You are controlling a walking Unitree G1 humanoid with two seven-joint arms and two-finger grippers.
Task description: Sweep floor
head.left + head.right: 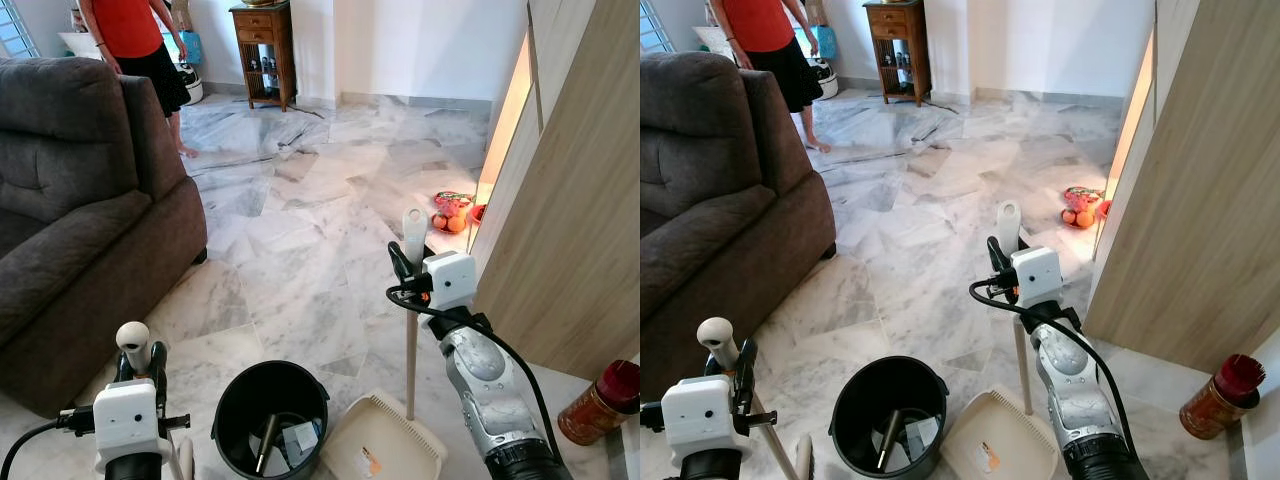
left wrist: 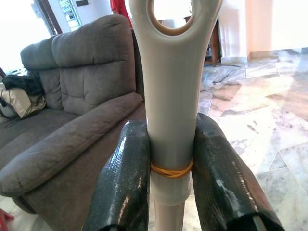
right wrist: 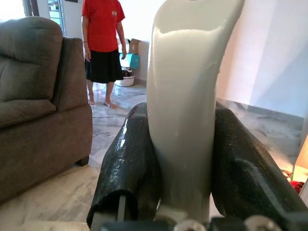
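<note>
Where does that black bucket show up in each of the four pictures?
Left eye: bucket at bottom centre, beside the dustpan.
Right eye: bottom centre, left of middle.
Left wrist: not in it.
Right wrist: not in it.
Shared landmark: the grey sofa.

Marble floor (image 1: 300, 230) carries a grey sofa (image 1: 80, 200) at left, a black bucket (image 1: 270, 405) and a cream dustpan (image 1: 385, 440) side by side in front. A red-lidded jar (image 1: 598, 403) is seen at right, fruit (image 1: 452, 213) by the wooden panel (image 1: 570, 200), a wooden cabinet (image 1: 262, 50) at the far wall.
</note>
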